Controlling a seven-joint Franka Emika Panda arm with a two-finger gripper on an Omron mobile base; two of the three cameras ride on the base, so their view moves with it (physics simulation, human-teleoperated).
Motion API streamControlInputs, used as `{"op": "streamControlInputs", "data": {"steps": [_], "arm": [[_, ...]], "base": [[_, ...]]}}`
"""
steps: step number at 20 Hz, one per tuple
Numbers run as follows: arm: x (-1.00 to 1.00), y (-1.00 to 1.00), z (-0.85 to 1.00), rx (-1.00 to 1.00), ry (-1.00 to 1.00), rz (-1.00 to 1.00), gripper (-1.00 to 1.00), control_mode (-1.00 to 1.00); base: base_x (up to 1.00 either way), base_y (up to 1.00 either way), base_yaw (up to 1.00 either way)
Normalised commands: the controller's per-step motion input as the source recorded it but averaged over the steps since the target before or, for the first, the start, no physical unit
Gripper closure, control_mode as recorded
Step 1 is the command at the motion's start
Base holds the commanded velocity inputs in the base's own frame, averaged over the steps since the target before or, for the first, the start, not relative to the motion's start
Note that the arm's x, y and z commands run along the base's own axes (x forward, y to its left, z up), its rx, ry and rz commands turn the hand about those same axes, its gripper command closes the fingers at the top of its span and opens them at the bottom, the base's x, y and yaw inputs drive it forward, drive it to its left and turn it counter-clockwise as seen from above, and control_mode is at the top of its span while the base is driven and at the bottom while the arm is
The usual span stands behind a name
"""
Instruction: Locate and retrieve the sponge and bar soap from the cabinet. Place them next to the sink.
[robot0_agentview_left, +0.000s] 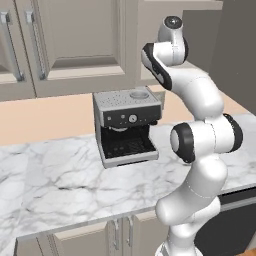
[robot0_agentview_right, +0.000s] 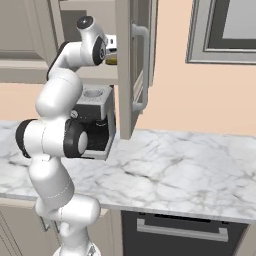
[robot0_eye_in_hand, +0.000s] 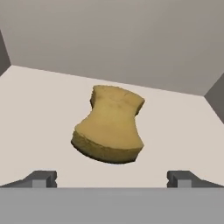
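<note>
1. The sponge (robot0_eye_in_hand: 109, 126) lies flat on the pale shelf (robot0_eye_in_hand: 39, 113) inside the cabinet (robot0_agentview_right: 131, 65), straight ahead of the claw (robot0_eye_in_hand: 112, 177) and not yet between its tips.
2. It is yellowish-tan with a pinched waist, wider at both ends, with a rough darker edge on its near side. It looks soft, so I expect it to give under pressure.
3. The claw is released, its two tips spread wide, wider than the sponge, with nothing held.
4. Risk: if the claw closes before it has reached far enough, the tips may catch just the near edge, and the soft body could squeeze out or tip.
5. Risk: pushing in too low could shove the sponge toward the back wall (robot0_eye_in_hand: 113, 39) instead of straddling it.
6. Risk: the arm reaches past the open door (robot0_agentview_right: 137, 60), seen from the right base; a wide swing on the way out could knock it.
7. The coffee machine (robot0_agentview_left: 127, 127) stands on the worktop (robot0_agentview_left: 60, 180) directly below; a dropped sponge might land on it.
</note>
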Motion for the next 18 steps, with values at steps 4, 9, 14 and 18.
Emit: {"op": "streamControlInputs", "data": {"steps": [4,9,14,18], "arm": [[0.55,0.05,-0.25,0.0,0.02,0.0,-1.0,-1.0],[0.48,-0.28,-0.42,0.11,0.03,0.0,-1.0,-1.0],[0.83,-0.36,-0.47,0.13,0.03,0.0,-1.0,-1.0],[0.54,-0.22,0.04,0.17,-0.02,0.03,-1.0,-1.0]], "base": [[0.0,0.0,0.0],[0.0,0.0,0.0],[0.0,0.0,0.0],[0.0,0.0,0.0]]}}
